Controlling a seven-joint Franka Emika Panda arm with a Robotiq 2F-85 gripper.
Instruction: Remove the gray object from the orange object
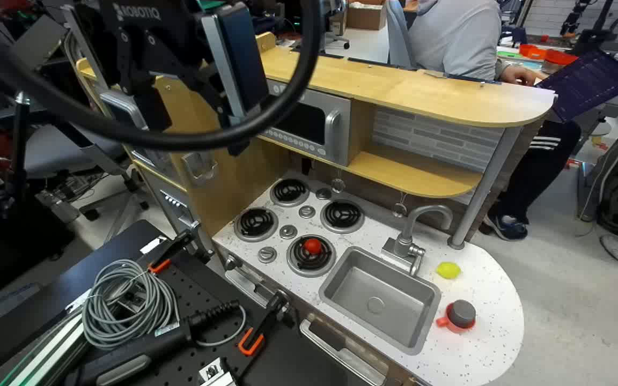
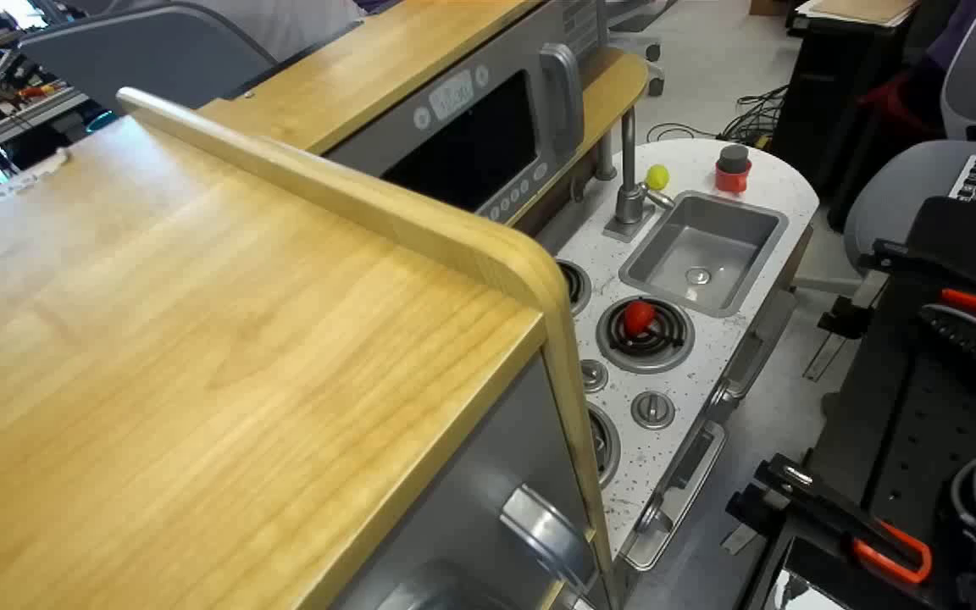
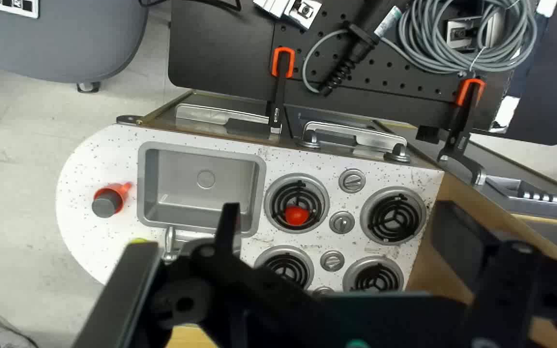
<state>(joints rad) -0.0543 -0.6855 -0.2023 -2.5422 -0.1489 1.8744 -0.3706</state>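
A dark gray round object (image 1: 463, 313) sits in the top of an orange-red cup (image 1: 445, 323) at the rounded end of the white counter. In an exterior view the gray object (image 2: 734, 158) stands upright above the rim of the cup (image 2: 732, 181). The wrist view also shows the gray object (image 3: 106, 205) and the cup (image 3: 121, 191) with its handle. My gripper (image 1: 197, 120) is open and empty, high above the stove end, well apart from the cup. Its spread fingers frame the burners in the wrist view (image 3: 339, 212).
A gray sink (image 1: 376, 305) with a faucet (image 1: 411, 241) lies between the stove and the cup. A yellow-green lemon (image 1: 448, 269) lies near the cup. A red item (image 1: 313, 246) rests on a burner. A wooden shelf (image 1: 421, 102) overhangs the back. A black table (image 3: 220, 53) stands alongside.
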